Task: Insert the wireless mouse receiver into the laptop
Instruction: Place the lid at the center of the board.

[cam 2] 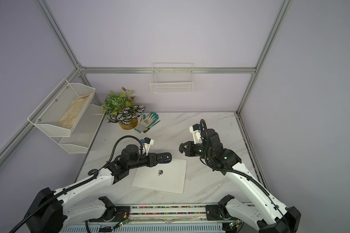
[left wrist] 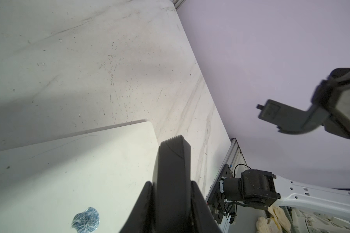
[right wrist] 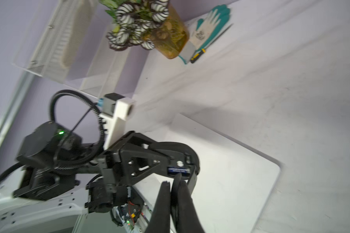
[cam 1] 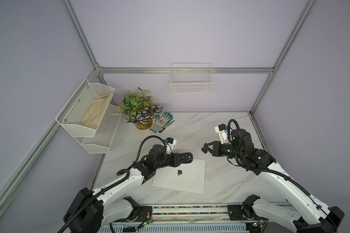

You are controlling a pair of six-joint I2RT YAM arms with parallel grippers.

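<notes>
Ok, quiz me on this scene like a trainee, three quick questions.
1. True or false: the laptop lies open.
2. The left gripper has its fingers: A) open and empty B) shut on the mouse C) shut on the laptop.
3. Fill in: the tiny black stub in the shut fingers of the right gripper looks like the wireless mouse ____.
Key: 1 false; 2 B; 3 receiver.

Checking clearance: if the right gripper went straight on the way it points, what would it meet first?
Likely the black mouse clamped in the left gripper, though depth is unclear.
</notes>
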